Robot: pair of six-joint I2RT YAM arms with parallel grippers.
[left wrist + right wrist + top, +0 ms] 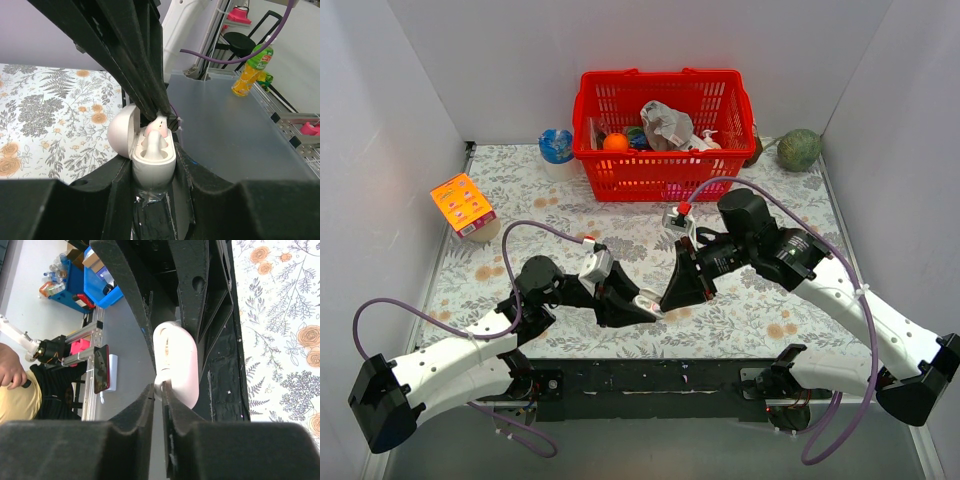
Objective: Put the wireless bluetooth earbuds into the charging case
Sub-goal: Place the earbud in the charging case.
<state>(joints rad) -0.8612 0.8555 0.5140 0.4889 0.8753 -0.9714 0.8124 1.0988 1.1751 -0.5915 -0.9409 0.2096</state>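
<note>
Clamped upright between the black fingers of the left gripper (152,176): a glossy white, pebble-shaped plastic charging case (152,164), lid hinged back to the left and open well facing up. Squeezed firmly on both sides of the shell, low on its body. Held near the front edge of the grey-and-orange floral mat (570,190), roughly midway between the two arm bases. Standing in the open well, a small whitish-pink wireless earbud (158,131), stem down inside the case and rounded head just above the rim. At that head, the narrow black tips of the right gripper (673,296), slightly open and reaching in from above at a slant. From the right wrist view, only a thin white sliver visible between the nearly touching fingers, with the case's smooth white back just beyond. Other socket hidden behind bud and fingertips, so no telling whether filled. Farther back on the mat, well apart from both grippers: a red plastic shopping basket (665,175) holding mixed items, a blue-and-white ball-like cup (557,147) just left of it, a green round object (800,150) at the right rear corner, and an orange cardboard carton (463,205) at the left edge.
</note>
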